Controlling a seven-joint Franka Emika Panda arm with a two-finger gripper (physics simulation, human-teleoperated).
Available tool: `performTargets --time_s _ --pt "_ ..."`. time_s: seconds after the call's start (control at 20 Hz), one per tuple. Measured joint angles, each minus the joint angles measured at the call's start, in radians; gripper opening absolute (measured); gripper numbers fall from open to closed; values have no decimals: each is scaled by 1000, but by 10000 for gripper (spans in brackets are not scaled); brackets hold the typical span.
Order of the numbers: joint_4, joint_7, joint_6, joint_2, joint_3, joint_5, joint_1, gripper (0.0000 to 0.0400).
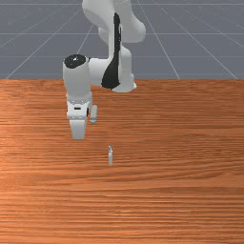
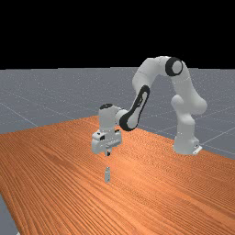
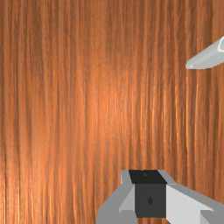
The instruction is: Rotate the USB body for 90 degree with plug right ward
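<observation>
Holding nothing with white-and-grey gripper (image 2: 108, 153), above orange-brown wooden table (image 2: 55, 170); cannot tell how far open. Judged at approach, before grasp. Must reach slim pale USB body (image 1: 110, 157), apart on table, toward front view's right and nearer. Align across narrow sides, lower, grasp, then turn.

Front view: facing arm (image 1: 77, 83) across table (image 1: 190, 205), pitched steeply down, arm-side table edge (image 1: 190, 80) in frame. Far view: lower, farther off, looking obliquely over table; corner on that edge visible. Both share arm, arm-side edge. Wrist view: closest, looking down past end effector (image 2: 108, 151) at tabletop.
</observation>
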Motion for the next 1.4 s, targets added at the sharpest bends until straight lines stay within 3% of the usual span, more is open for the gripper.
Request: performTargets --time_s 0.6,0.85,1.0,1.15,1.4 --pt "39 -33 -6 25 -29 -17 -35 0" --pt "137 -38 -108 103 -34 -21 -42 0" --pt "191 -32 -92 204 -34 -21 -40 0" --pt "154 -41 28 232 -23 -6 -49 0" --pt "173 -40 17 241 -23 -6 -46 0"
